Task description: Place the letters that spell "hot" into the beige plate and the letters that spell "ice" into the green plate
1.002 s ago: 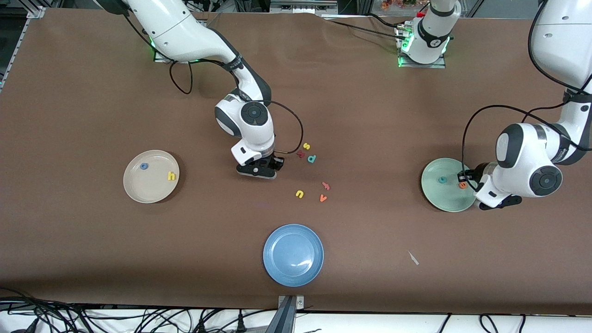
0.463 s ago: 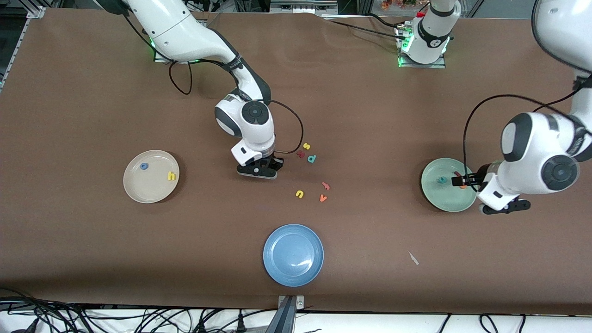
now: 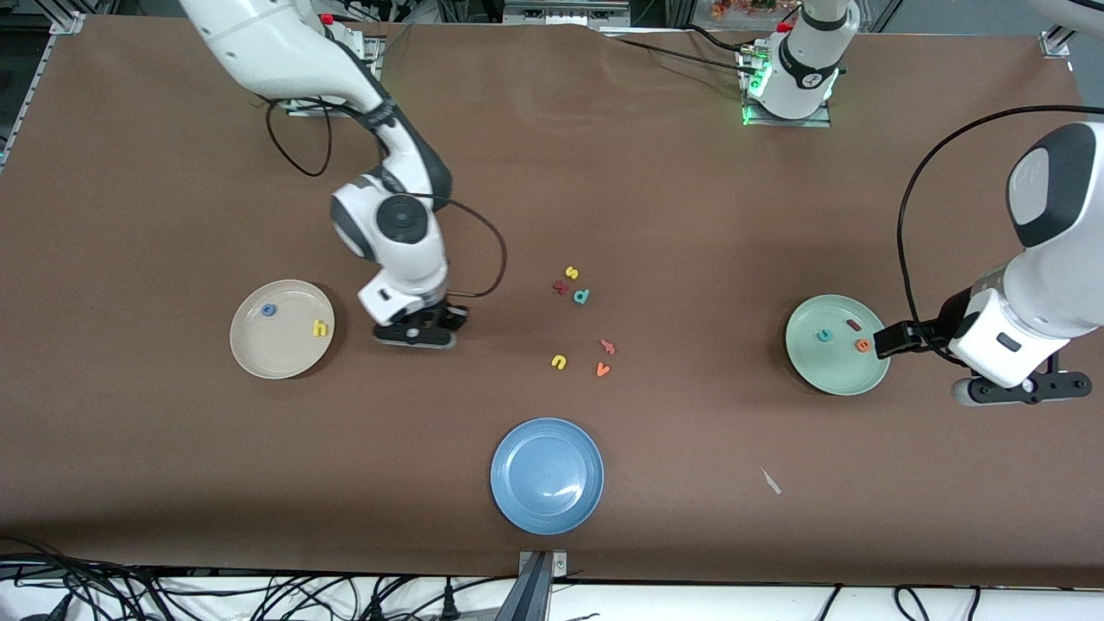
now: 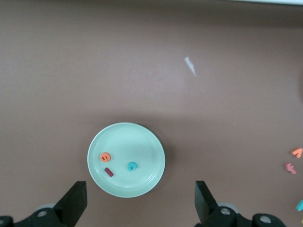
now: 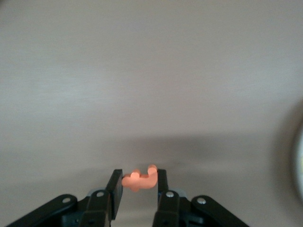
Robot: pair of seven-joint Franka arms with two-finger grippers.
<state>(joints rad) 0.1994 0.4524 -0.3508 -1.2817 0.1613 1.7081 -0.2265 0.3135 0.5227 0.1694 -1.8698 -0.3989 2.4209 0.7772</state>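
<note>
Two end effectors work apart. Only the right wrist view shows the right end effector [image 5: 137, 182] clamped on the orange t [image 5: 139, 178], its long axis lying across the fingers; from the front its fingers are hidden as it hangs over bare surface [image 3: 690, 198] beside the beige plate [image 3: 250, 358], which holds the blue o [image 3: 268, 310] and yellow h [image 3: 321, 328]. The left end effector [image 4: 139, 203] gapes wide, empty, above the green plate [image 3: 811, 371] carrying the teal c [image 3: 824, 335], dark red i [image 3: 854, 325] and orange e [image 3: 862, 345].

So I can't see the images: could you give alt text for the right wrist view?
The right gripper holds a small orange t pinched between its two fingers above the plain brown table. A blurred plate rim barely shows at one edge.
</note>
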